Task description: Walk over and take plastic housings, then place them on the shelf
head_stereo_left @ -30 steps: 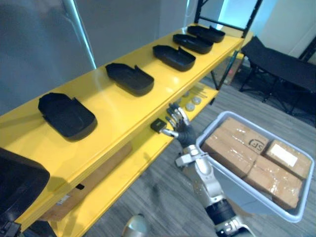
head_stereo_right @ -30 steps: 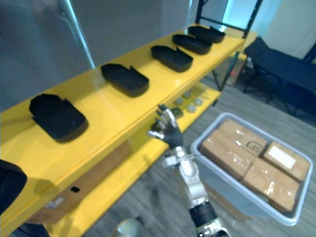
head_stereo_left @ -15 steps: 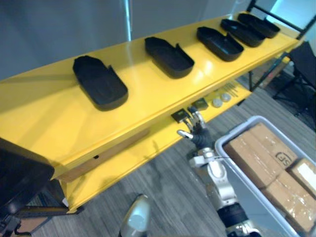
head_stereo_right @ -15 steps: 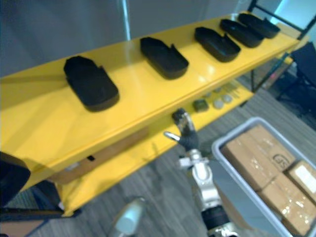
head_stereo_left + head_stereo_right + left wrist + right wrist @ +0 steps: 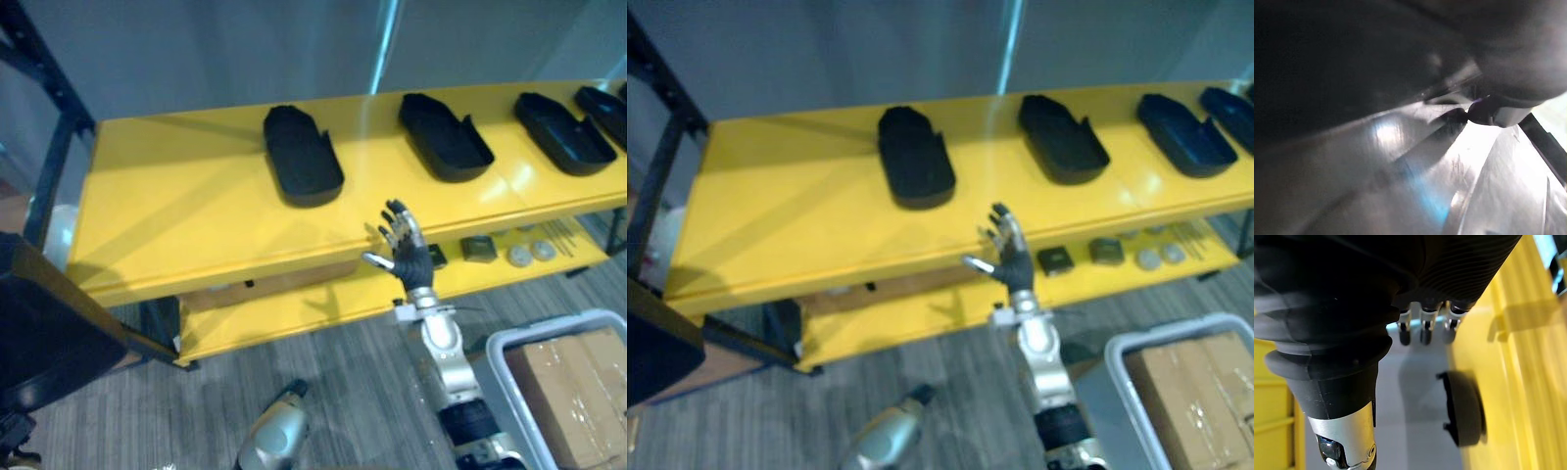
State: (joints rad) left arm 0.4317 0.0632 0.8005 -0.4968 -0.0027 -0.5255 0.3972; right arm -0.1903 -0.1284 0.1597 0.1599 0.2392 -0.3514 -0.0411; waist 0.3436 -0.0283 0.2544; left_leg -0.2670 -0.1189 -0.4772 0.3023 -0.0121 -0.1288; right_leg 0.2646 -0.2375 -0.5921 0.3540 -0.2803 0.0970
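Left eye view, item record. One long yellow metal shelf [image 5: 167, 206]: its top tier carried a row of black oblong plastic housings, each with its long axis running front to back. The nearest housing [image 5: 303, 157] lay behind the shelf's front edge, beyond and to the left of the right hand [image 5: 405, 247]. That hand stood raised at the edge, fingers spread wide, empty. The left hand [image 5: 1513, 54] was closed around a black housing. A large dark bulk [image 5: 44, 333] sat below the shelf's left end, the carried housing.

Shelf [image 5: 176, 225] top is bare from the black post [image 5: 59, 80] at its left end to the first of the housings [image 5: 302, 157], then only gaps between them.
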